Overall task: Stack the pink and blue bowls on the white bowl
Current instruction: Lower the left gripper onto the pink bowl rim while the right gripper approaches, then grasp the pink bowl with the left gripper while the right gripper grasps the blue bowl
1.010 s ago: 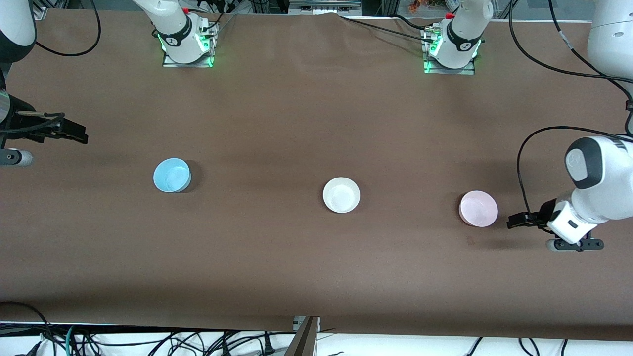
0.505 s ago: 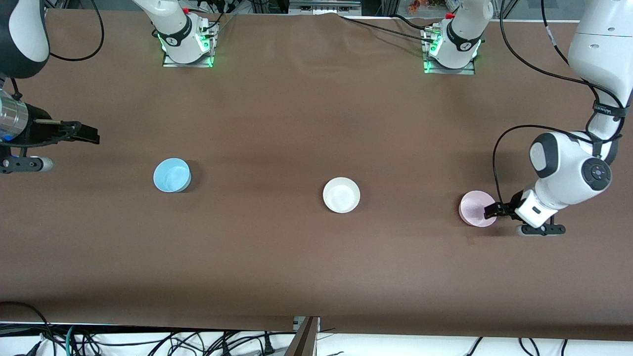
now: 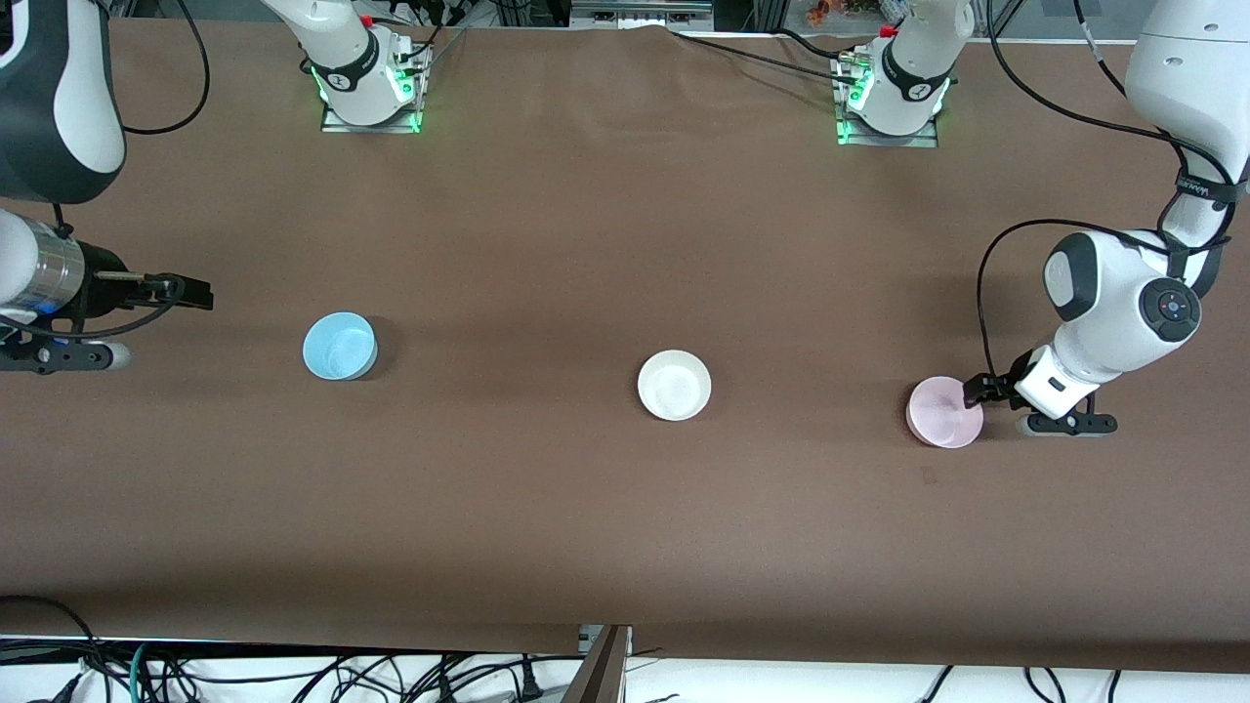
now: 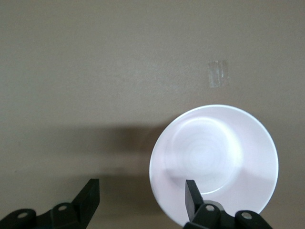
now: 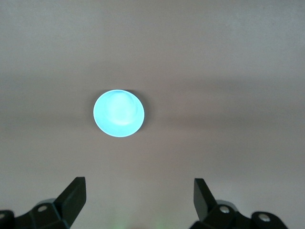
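**Fingers at the pink bowl's rim**

Fingers of the left gripper (image 4: pixel 142 199) stand apart, with one finger (image 4: pixel 193 194) over the inside of the pink bowl (image 4: pixel 214 162) and the other finger (image 4: pixel 89 198) outside it over the bare table (image 3: pixel 547 508). I cannot tell if a finger touches the rim. From the front, this gripper (image 3: pixel 979 391) is a small dark shape at the edge of the pink bowl (image 3: pixel 942 414), and its fingers are hard to make out there.

Wide apart and holding nothing are the fingers of the right gripper (image 5: pixel 140 196). Its wrist view shows the blue bowl (image 5: pixel 118 113) well apart from them. In the front view the right gripper (image 3: pixel 190 290) hangs over the table near the blue bowl (image 3: pixel 338 346), and its arm is cut off by the picture's edge.

Only the front view shows the white bowl (image 3: pixel 674 385). It sits between the other two, all three well apart in a row. The left wrist view shows a faint pale patch (image 4: pixel 218 74) on the table near the pink bowl.
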{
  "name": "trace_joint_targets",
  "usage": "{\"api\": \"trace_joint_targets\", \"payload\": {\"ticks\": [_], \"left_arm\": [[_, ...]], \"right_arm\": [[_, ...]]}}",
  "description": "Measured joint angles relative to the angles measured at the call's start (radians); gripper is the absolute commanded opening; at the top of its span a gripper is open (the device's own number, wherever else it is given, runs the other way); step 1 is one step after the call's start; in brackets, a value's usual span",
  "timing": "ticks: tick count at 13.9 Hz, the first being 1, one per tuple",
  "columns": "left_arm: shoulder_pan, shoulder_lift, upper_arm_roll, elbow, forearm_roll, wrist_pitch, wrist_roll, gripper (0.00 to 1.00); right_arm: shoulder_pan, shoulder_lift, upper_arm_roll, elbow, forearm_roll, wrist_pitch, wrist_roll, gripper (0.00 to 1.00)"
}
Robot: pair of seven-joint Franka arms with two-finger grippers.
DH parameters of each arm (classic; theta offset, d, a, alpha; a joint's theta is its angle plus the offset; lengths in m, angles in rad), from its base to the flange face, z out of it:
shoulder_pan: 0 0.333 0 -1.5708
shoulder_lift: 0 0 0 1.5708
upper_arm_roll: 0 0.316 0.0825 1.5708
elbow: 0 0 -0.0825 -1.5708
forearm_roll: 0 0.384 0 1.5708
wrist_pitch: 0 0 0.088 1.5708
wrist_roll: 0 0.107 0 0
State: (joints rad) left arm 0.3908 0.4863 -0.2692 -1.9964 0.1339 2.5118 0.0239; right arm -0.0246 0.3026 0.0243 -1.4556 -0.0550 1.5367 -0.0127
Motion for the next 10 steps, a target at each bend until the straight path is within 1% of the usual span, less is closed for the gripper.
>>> {"api": "trace_joint_targets", "payload": {"ticks": [2, 4, 7, 8, 10], "left_arm": [[0.001, -0.008, 0.000, -0.019, 0.002, 0.006, 0.000, 0.70], [0.001, -0.011, -0.001, -0.044, 0.002, 0.034, 0.000, 0.69], [-0.001, -0.011, -0.004, -0.061, 0.002, 0.054, 0.000, 0.63], [-0.001, -0.012, -0.004, -0.063, 0.002, 0.057, 0.000, 0.62], [-0.002, -0.012, -0.005, -0.066, 0.002, 0.068, 0.000, 0.57]], "right_arm": [[0.000, 0.041, 0.000, -0.009, 0.019, 0.034, 0.000, 1.00], [-0.001, 0.078, 0.000, -0.040, 0.026, 0.103, 0.000, 1.00], [-0.001, 0.100, -0.001, -0.137, 0.026, 0.251, 0.000, 1.00], [-0.001, 0.100, -0.001, -0.170, 0.027, 0.294, 0.000, 1.00], [-0.002, 0.100, -0.002, -0.230, 0.032, 0.364, 0.000, 1.00]]}}
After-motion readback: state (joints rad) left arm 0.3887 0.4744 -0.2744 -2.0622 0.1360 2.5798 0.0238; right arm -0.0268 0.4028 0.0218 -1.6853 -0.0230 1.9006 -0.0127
